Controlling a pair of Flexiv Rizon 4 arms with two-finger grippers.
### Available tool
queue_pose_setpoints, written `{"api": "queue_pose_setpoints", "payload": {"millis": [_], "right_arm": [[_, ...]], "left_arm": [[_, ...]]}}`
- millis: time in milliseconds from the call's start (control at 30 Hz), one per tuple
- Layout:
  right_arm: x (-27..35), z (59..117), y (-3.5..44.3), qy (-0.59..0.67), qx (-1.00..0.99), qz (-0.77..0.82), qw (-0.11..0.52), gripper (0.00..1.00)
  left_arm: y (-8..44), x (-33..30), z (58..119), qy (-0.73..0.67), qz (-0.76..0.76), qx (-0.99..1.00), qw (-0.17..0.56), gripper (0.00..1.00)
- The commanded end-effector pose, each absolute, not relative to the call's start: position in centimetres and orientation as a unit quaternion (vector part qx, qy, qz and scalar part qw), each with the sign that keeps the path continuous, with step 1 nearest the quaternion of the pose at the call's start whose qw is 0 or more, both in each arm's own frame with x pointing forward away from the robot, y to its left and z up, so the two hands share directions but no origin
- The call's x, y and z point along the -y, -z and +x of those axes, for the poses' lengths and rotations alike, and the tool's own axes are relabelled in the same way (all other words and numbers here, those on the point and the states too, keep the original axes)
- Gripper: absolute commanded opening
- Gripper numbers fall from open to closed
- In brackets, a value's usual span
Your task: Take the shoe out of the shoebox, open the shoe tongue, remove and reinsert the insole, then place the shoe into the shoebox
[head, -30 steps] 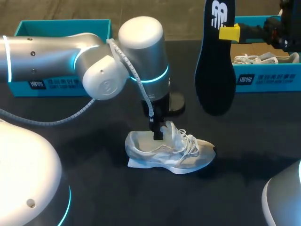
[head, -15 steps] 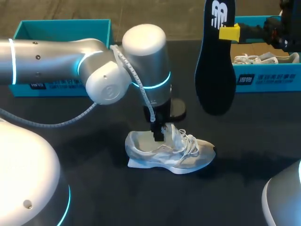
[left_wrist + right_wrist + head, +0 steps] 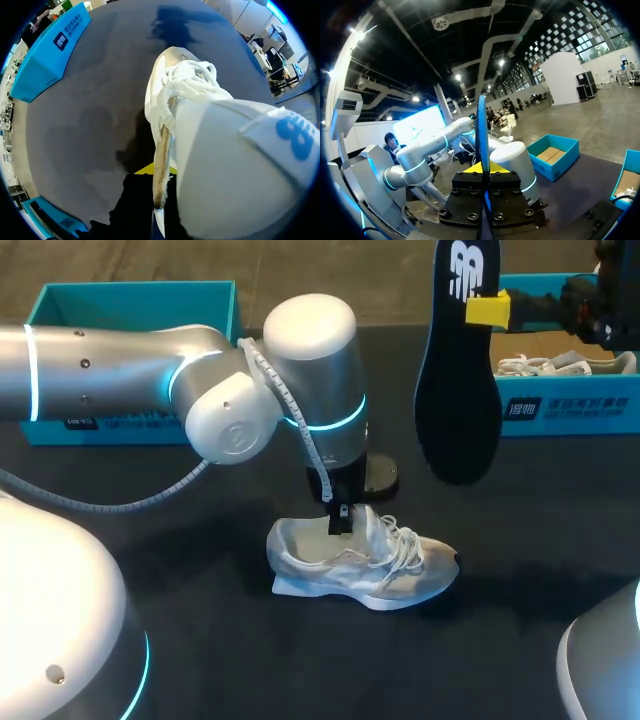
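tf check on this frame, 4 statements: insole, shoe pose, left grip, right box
1. The right gripper holds the black insole in the air, clear of the shoe. True.
2. The white shoe lies on its side on the table. False: it stands upright on its sole.
3. The left gripper is shut on the shoe's tongue. True.
4. The blue shoebox on the right is empty. False: a second white shoe lies in it.
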State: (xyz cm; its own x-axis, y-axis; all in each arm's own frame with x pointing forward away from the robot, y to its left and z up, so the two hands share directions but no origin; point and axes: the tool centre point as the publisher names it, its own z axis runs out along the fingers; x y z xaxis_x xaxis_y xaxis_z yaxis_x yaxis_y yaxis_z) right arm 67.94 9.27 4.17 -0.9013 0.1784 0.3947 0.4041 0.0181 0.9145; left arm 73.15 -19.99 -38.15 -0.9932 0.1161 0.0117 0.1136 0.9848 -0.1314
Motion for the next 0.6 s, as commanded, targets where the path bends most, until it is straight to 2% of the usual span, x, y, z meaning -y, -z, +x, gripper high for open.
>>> {"api": "queue_pose_setpoints", "payload": {"millis": [33,333,600], "right_arm": [[-9.6,68.3,-4.2,0.669,0.709,-0.206,0.085,0.00],[-9.6,68.3,-4.2,0.669,0.709,-0.206,0.085,0.00],[-9.6,68.3,-4.2,0.669,0.709,-0.206,0.085,0.00]], "left_arm": [[37.1,19.4,73.1,-0.071,-0.070,0.995,0.008,0.00],[34.6,18.5,72.8,-0.080,-0.136,0.987,-0.006,0.00],[33.0,17.5,73.1,-0.084,-0.263,0.961,-0.016,0.00]]}}
